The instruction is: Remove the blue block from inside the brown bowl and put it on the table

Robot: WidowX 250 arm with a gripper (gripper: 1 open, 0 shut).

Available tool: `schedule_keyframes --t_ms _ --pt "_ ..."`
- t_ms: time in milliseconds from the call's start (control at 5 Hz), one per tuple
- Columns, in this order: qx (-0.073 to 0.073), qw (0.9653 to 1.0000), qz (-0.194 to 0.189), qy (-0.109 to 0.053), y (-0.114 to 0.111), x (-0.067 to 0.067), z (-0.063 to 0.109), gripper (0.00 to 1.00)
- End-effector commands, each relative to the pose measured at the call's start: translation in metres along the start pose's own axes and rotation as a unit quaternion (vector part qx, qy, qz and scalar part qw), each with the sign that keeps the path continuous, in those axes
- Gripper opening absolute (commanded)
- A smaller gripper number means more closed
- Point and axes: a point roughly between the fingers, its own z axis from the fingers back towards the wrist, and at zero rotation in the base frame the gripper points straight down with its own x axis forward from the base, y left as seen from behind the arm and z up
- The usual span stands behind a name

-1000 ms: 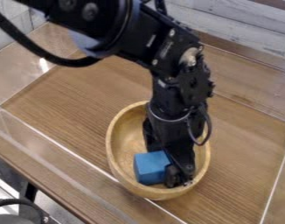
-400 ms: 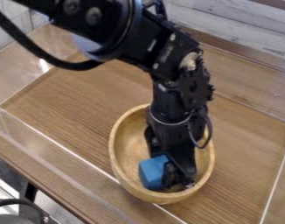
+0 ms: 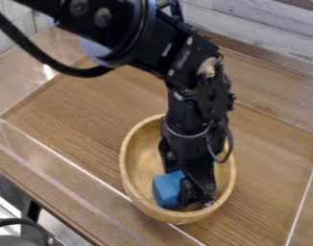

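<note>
Reaching straight down into the brown bowl [image 3: 180,178], with the end effector [image 3: 185,190] closed narrow around the blue block [image 3: 168,188] at the bowl's bottom; fingers mostly hidden behind the block and the arm, so the exact contact faces staying unclear. Sitting right at the end effector's tip, the block resting low inside the bowl, toward its near wall, not yet lifted out. Judging by looks: being small, rigid and light, with plain matte faces offering decent friction, so gripping two opposite flat sides near the middle and avoiding corners. Risking a twist or slip if pinched off-centre, and a scrape against the thick rim just beside the end effector when rising. Needing a straight lift clear of the rim before moving over bare counter [image 3: 83,115], well to one side of the bowl.
</note>
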Motion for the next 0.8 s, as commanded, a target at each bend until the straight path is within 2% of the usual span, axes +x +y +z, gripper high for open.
schedule_keyframes --t_ms 0,600 --pt "0.009 0.9997 0.005 -0.022 0.0054 0.0081 0.0111 0.0" --pt "0.011 0.9996 0.014 -0.021 0.0089 0.0077 0.0174 0.0"
